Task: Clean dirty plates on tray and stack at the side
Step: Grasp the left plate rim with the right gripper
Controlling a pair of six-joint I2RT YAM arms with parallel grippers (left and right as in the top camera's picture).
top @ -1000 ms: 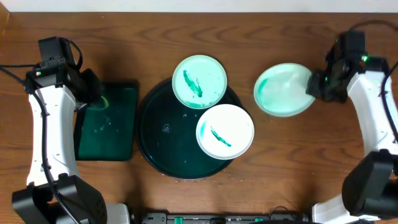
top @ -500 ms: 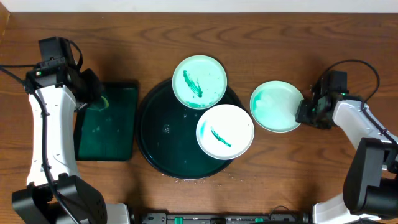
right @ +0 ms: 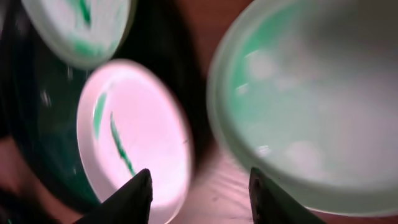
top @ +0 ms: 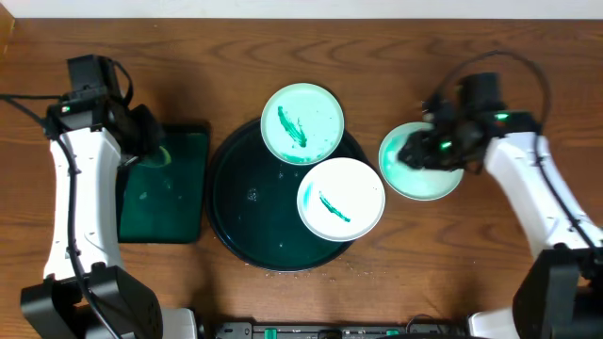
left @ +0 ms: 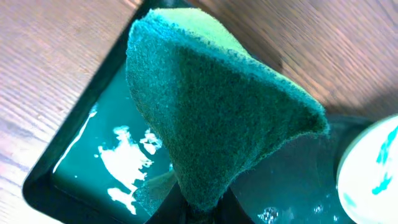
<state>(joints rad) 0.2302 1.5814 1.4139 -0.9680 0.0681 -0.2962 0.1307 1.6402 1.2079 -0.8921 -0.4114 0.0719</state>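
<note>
One plate (top: 426,186) stays put; right fingers (right: 267,202) have shifted over it.

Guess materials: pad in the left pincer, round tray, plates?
Scouring pad: green fibrous synthetic felt, matte, fuzzy nap, lighter backing layer. Round tray: probably plastic, dark, glossy, wet glints. Plates: smooth, glossy, ceramic or melamine; cannot tell which.

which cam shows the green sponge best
Left wrist: the sponge fills the frame, pinched at its bottom by the left hand over the rectangular tray. Overhead shows only a green sliver beside that arm. Right wrist shows none of it.
</note>
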